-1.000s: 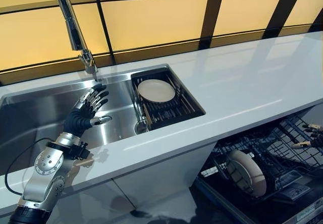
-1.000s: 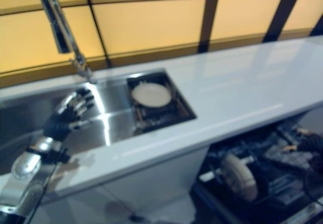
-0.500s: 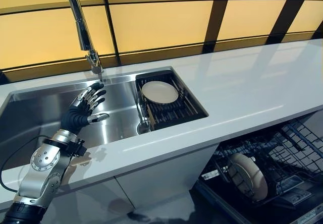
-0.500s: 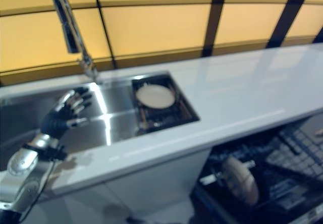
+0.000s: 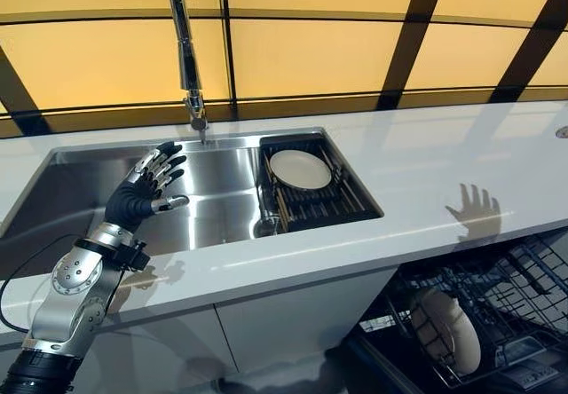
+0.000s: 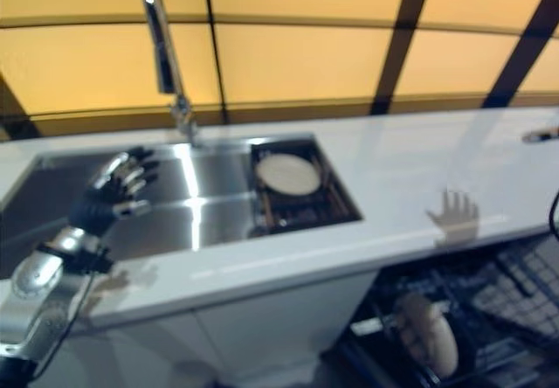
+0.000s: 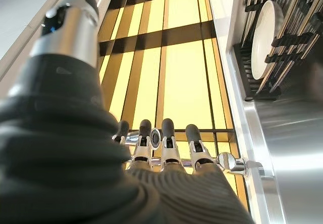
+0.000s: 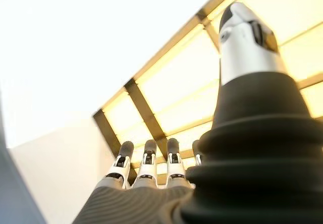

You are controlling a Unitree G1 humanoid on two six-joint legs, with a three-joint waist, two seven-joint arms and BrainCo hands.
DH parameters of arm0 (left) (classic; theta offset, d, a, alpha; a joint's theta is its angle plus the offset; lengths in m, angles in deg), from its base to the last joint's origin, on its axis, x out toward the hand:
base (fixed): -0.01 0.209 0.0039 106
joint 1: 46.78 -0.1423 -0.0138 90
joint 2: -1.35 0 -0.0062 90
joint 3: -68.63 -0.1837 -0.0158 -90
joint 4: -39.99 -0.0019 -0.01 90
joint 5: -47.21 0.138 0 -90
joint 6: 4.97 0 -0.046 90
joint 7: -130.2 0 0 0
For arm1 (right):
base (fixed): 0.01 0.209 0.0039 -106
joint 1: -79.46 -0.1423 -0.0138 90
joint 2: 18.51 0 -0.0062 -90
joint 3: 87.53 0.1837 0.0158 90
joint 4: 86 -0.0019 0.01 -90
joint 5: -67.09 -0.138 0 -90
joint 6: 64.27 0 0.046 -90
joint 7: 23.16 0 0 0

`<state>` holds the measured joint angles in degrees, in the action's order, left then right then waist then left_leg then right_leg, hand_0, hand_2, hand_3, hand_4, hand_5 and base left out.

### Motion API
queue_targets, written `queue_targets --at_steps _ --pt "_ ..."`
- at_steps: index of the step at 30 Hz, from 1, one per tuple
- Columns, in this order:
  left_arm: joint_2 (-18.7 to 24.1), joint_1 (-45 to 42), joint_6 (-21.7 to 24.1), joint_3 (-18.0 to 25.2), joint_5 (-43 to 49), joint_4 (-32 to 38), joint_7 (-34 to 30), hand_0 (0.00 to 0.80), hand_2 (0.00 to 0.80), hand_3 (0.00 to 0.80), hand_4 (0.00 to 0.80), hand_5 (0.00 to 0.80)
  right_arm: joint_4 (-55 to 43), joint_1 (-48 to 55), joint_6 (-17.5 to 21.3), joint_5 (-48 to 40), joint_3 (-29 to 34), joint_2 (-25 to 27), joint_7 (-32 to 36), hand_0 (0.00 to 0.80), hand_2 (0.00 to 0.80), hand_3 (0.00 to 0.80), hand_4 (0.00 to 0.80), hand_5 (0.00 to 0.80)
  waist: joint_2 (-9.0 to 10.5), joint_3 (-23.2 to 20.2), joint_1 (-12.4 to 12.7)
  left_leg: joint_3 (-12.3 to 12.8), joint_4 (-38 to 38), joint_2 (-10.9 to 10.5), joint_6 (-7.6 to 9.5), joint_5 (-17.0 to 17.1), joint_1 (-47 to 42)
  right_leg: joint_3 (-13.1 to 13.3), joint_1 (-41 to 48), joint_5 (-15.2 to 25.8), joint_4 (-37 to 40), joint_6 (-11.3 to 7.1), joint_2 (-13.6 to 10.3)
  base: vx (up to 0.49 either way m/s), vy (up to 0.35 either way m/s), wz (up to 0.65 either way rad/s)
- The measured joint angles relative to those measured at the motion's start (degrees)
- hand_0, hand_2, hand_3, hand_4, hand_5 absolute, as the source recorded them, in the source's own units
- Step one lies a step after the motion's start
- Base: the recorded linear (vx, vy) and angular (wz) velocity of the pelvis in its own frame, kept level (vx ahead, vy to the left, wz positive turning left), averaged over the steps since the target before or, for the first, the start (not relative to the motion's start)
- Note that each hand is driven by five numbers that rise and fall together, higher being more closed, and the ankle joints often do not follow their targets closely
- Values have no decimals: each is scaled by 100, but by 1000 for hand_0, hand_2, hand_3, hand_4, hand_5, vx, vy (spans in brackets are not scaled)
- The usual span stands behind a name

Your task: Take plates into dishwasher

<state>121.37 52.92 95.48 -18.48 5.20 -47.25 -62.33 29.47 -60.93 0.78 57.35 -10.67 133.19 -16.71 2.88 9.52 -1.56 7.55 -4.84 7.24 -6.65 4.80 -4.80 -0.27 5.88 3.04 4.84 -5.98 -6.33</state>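
Observation:
A cream plate [image 5: 300,169] lies flat on the dark rack [image 5: 342,203] in the right end of the steel sink [image 5: 80,177]; it also shows as the plate [image 7: 265,37] in the left wrist view. A second plate [image 5: 448,330] stands upright in the open dishwasher's lower rack [image 5: 524,279] under the counter. My left hand [image 5: 142,190] hovers over the sink basin, left of the rack, open and holding nothing. My right hand [image 8: 146,183] shows in its wrist view and barely at the right edge of the eye views, fingers straight and empty, raised toward the yellow wall panels; its shadow falls on the counter.
A tall chrome faucet [image 5: 185,52] rises behind the sink. The white countertop [image 5: 426,159] runs to the right, above the dishwasher. Yellow wall panels with dark strips [image 5: 311,52] back the counter.
The camera has swung, shifting the whole scene rightward. My right hand has left the dishwasher rack and risen to the right edge of the eye views. The left hand stays over the sink.

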Motion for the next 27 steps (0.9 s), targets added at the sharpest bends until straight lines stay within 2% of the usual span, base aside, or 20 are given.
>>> queue_targets --at_steps 6,9,13,20,27 --pt "-13 7 -5 -7 1 -4 -38 0 0 0 0 0 -473 -115 51 -1 -340 -526 -77 0 0 0 0 0 -23 -159 -31 -26 0 0 3 3 4 -26 8 0 3 -1 7 8 3 1" --pt "-85 19 -6 -25 2 -5 -39 0 0 0 0 0 -696 -111 101 21 -392 -960 -78 0 0 0 0 0 -55 -199 1 -38 0 -2 4 4 -24 -35 42 0 19 0 6 9 3 1" --pt "-139 53 -4 -140 3 22 -42 0 0 0 0 0 -924 -109 233 408 -530 -1294 -56 0 0 0 0 0 -89 -220 101 -68 0 -2 6 7 -34 -57 69 -1 22 1 -1 0 -2 3" --pt "-350 123 -62 -468 74 175 -21 0 0 0 0 0 -1443 205 380 1607 -830 -2353 319 0 0 0 0 0 -114 -229 212 -200 0 -22 16 40 11 -179 101 -13 23 4 -17 7 -8 9" --pt "-552 259 -141 -647 155 228 33 0 0 0 0 0 -1384 345 383 2041 -1085 -2785 442 0 0 0 0 0 -215 -221 255 -322 -1 -71 36 68 49 -307 144 -27 23 -17 -61 32 -12 10"
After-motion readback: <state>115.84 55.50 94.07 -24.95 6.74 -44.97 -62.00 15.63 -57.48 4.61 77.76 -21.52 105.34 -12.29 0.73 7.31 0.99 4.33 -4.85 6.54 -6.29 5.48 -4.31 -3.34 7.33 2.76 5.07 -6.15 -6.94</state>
